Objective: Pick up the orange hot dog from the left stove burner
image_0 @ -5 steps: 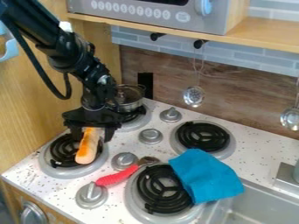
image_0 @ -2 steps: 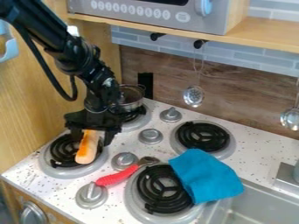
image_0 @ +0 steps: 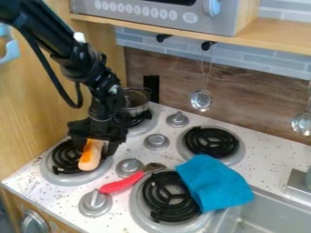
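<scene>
The black gripper (image_0: 97,146) is at the left of the stove (image_0: 135,151), pointing down over the near-left burner (image_0: 63,158). Its fingers stand spread, one to each side of the upper end of an orange and tan piece of toy food (image_0: 90,157). Whether either finger touches the piece cannot be told. The toy food lies over the coil of that burner, its lower end toward the stove's front edge.

Behind the gripper, a metal pot (image_0: 135,108) with a see-through lid sits on the far-left burner (image_0: 141,128). Two further burners are noted: the far-right burner (image_0: 211,142) and the near-right burner (image_0: 163,198). Four grey knobs (image_0: 157,141) are set between and around the burners.

A utensil with a red handle (image_0: 121,183) lies aslant, the handle's lower end at the nearest knob and the utensil's dark head by the near-right burner. A blue cloth (image_0: 215,184) is draped over part of that burner and reaches the edge of the sink (image_0: 276,210).

On the wall behind, a slotted ladle (image_0: 202,99) hangs from a black hook (image_0: 208,45). A second metal utensil (image_0: 302,123) hangs at the right. A grey toy microwave (image_0: 152,12) stands on the wooden shelf (image_0: 276,38) above.
</scene>
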Motion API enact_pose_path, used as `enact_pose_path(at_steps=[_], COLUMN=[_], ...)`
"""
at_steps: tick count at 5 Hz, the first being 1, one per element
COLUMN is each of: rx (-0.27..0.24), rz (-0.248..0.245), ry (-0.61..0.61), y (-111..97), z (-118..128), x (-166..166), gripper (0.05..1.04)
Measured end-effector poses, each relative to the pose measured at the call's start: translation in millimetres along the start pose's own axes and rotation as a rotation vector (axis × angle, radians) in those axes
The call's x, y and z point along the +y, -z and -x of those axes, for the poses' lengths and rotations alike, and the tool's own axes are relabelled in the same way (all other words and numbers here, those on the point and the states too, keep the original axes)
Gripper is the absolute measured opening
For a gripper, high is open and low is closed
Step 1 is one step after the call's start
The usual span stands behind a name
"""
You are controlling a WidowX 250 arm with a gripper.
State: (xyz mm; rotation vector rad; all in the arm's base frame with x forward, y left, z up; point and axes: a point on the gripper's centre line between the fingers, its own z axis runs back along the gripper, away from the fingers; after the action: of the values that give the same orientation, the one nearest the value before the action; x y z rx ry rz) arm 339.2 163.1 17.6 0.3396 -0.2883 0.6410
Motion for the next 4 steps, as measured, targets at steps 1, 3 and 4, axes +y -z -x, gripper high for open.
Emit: enact_pose_path(at_steps=[1, 3, 4], rx=[0.009, 0.042, 0.048], rz=[-0.005, 0.005, 0.005], ry=[0.018, -0.005, 0.014], y=[1.6, 5.6, 6.1], z=[1.1, 0.3, 0.9], x=[2.3, 16.0, 17.5], gripper=[0.991, 0.685, 0.586])
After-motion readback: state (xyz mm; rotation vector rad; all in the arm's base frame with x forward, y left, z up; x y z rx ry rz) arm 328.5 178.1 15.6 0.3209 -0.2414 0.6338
